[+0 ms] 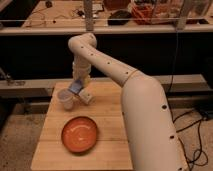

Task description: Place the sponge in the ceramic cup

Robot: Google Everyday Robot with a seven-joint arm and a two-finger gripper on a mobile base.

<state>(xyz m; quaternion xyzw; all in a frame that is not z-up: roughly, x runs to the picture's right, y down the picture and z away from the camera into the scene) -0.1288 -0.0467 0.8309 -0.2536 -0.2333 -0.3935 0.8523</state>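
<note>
Hand (78, 83) is shown closed on the sponge (75, 88), which is held clear of the counter (50, 142), just above and to the right of the ceramic cup (65, 98). The sponge is seen as a blue-grey patch under the wrist, near the cup's rim but not inside it. The cup stands upright near the counter's far left corner, mouth open. Misplacement is judged the chief risk: the sponge looks about as wide as the cup's mouth, so if released off-centre it could be caught on the rim and dropped onto the wood. A light cup could also be pushed over if the rim is struck during descent. A small white-and-brown box (85, 97) is set just right of the cup, beneath the hand, and could be knocked by the wrist. An orange plate (79, 134) lies nearer the camera, well apart, and nothing is seen covering the cup's mouth.
</note>
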